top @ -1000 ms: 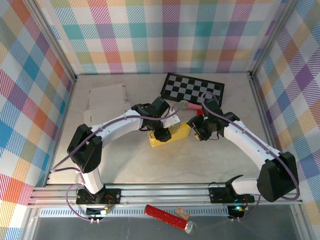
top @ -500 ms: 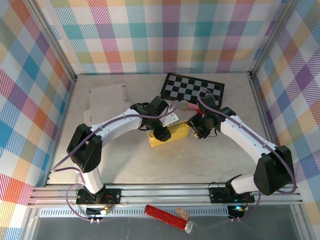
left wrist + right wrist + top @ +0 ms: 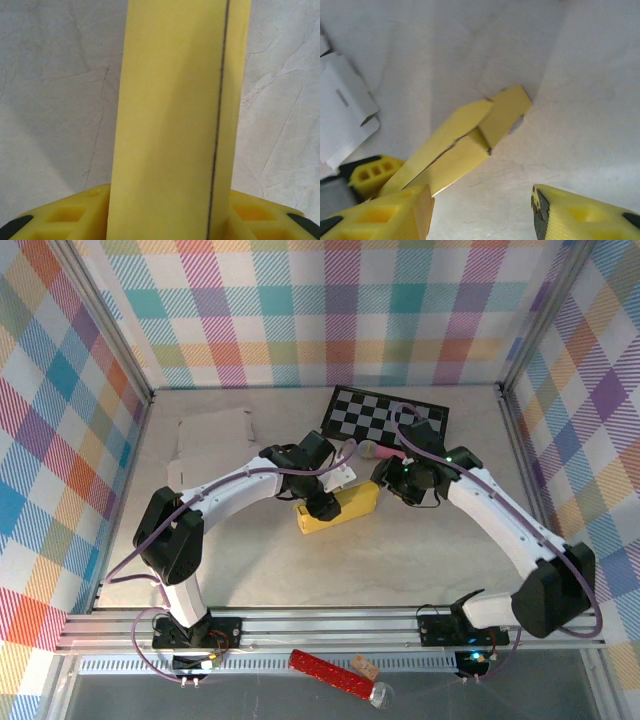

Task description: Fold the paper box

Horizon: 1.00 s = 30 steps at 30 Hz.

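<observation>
The yellow paper box lies as a long folded block in the middle of the table. My left gripper is shut on its left part; in the left wrist view the box runs up from between my two yellow fingers. My right gripper hovers open just beyond the box's right end. In the right wrist view the box points up and to the right with its end flap sticking out, and my right gripper has only bare table between its fingers.
A black-and-white checkerboard lies at the back, with a pink and red object in front of it. Flat white cardboard lies at the back left. Plaid walls close in three sides.
My right gripper has drawn back and up from the box's right end and stayed about as open. The left gripper and the box have stayed in place.
</observation>
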Motion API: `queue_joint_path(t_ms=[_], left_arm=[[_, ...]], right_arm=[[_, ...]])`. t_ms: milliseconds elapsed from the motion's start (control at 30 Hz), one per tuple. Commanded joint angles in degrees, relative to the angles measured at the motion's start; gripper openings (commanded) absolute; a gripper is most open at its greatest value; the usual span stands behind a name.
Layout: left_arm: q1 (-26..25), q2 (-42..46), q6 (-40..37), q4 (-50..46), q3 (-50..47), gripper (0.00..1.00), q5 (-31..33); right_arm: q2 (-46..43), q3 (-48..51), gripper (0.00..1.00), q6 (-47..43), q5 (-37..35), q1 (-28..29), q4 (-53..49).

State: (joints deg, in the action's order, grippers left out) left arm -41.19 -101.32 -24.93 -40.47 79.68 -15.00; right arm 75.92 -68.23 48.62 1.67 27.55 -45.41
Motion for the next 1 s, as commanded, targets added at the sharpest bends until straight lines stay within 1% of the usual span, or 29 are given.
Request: queue_joint_path(t_ms=[0, 67, 133, 200, 267, 333, 367, 400, 433, 500, 600, 633, 767, 900, 967], left_arm=[[0.93, 0.77, -0.56, -2.38, 0.38, 0.46, -2.07], [1.07, 0.83, -0.60, -2.51, 0.27, 0.46, -2.52], [1.07, 0.78, -0.65, -2.51, 0.29, 0.45, -2.81], [1.02, 0.83, -0.65, -2.64, 0.34, 0.44, -3.00], [1.02, 0.82, -0.75, -2.86, 0.46, 0.43, -3.30], [1.08, 0.74, -0.99, -3.12, 0.56, 0.42, -3.52], [1.11, 0.71, -1.15, -3.28, 0.64, 0.42, -3.70], [1.13, 0.76, -1.26, -3.43, 0.65, 0.42, -3.69], [1.11, 0.65, -1.39, -3.53, 0.65, 0.42, -3.80], [1.18, 0.62, -1.67, -3.74, 0.60, 0.42, -3.98], [1.11, 0.51, -1.86, -4.21, 0.94, 0.41, -4.22], [1.13, 0.43, -1.96, -4.32, 1.00, 0.41, -4.24], [1.20, 0.18, -2.37, -4.86, 1.20, 0.41, -4.41], [1.29, -0.03, -2.51, -5.45, 1.77, 0.39, -4.54], [1.29, 0.01, -2.58, -5.72, 1.96, 0.38, -4.48]], right_arm=[[-4.37, -1.44, 0.56, -20.83, -0.69, -2.77, 2.33], [-5.08, 0.39, 0.56, -30.09, 1.48, -5.38, 5.16], [-4.19, 1.59, 0.51, -36.72, 3.09, -8.25, 6.21], [-1.45, 0.63, 0.44, -42.66, 6.17, -11.34, 4.77], [1.71, -1.32, 0.43, -47.57, 9.39, -12.92, 2.53], [4.82, -4.04, 0.43, -51.96, 10.58, -13.00, -0.20], [5.95, -5.26, 0.44, -55.58, 12.39, -13.05, -1.12], [6.60, -5.83, 0.44, -59.39, 14.69, -13.08, -1.75], [7.16, -6.09, 0.46, -62.63, 15.44, -12.96, -1.93], [8.02, -6.68, 0.47, -67.03, 16.44, -13.02, -1.70], [9.96, -8.85, 0.47, -74.94, 19.79, -13.03, -3.19], [10.94, -10.14, 0.47, -78.02, 22.02, -13.01, -4.33], [14.26, -14.93, 0.49, -82.67, 24.50, -13.05, -8.67], [15.79, -15.71, 0.57, -87.05, 25.05, -13.05, -11.83], [15.85, -15.37, 0.58, -88.10, 25.33, -13.07, -12.41]])
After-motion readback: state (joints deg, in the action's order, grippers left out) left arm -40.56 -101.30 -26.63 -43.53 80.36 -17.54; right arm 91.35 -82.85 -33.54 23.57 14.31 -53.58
